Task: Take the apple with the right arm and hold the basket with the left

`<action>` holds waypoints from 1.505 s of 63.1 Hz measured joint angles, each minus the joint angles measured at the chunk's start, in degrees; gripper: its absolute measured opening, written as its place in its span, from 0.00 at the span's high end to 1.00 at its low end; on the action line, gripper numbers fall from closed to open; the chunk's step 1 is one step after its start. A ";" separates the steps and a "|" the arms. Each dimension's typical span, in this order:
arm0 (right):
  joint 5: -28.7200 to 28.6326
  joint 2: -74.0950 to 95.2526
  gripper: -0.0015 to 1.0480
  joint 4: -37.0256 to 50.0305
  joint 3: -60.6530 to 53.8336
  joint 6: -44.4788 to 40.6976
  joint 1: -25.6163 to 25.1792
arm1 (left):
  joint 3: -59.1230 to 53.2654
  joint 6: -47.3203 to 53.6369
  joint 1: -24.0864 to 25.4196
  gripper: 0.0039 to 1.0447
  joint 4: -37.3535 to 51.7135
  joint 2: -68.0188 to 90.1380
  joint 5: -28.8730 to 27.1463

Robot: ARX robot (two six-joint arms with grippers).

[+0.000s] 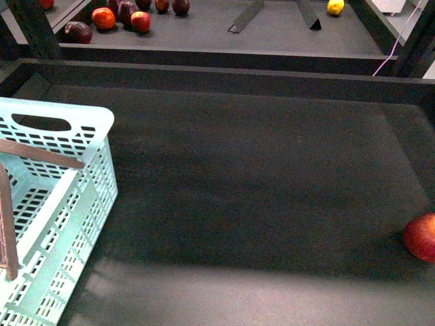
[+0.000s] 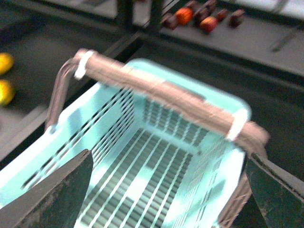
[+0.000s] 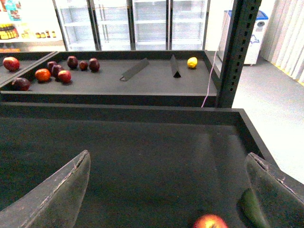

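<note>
The apple [image 1: 423, 236], red with a yellow blush, lies on the dark table at the right edge of the front view. It also shows at the bottom of the right wrist view [image 3: 210, 222], between the wide-open fingers of my right gripper [image 3: 168, 190], which is above it. The aqua basket [image 1: 54, 204] stands at the left, with a brown handle [image 1: 41, 154] across it. My left gripper [image 2: 166, 190] hovers open over the basket's slotted floor [image 2: 142, 180], near the raised handle [image 2: 166, 95]. Neither arm shows in the front view.
A back shelf holds several red, orange and dark fruits [image 1: 115, 17] and a yellow fruit [image 1: 335, 7]. A raised dark rim [image 1: 217, 71] bounds the table at the back. A dark green object [image 3: 254, 209] lies by the right finger. Two yellow fruits [image 2: 4, 78] lie beyond the basket.
</note>
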 joint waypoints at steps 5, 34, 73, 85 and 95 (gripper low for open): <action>-0.07 0.00 0.08 0.00 0.00 0.00 0.00 | 1.86 -4.66 3.17 0.06 6.25 7.13 4.37; -0.02 0.00 0.08 0.00 0.00 0.00 0.00 | 13.29 -34.18 18.21 0.06 35.67 52.15 22.97; -0.02 0.00 0.08 0.00 0.00 0.00 0.00 | 27.58 -45.55 14.51 0.59 41.31 78.14 23.39; -0.02 0.00 0.08 0.00 0.00 0.00 0.00 | 28.00 -49.33 12.50 0.85 38.93 77.02 22.60; -0.02 0.00 0.08 0.00 0.00 0.00 0.00 | 28.15 -46.71 8.66 0.86 35.12 73.31 22.29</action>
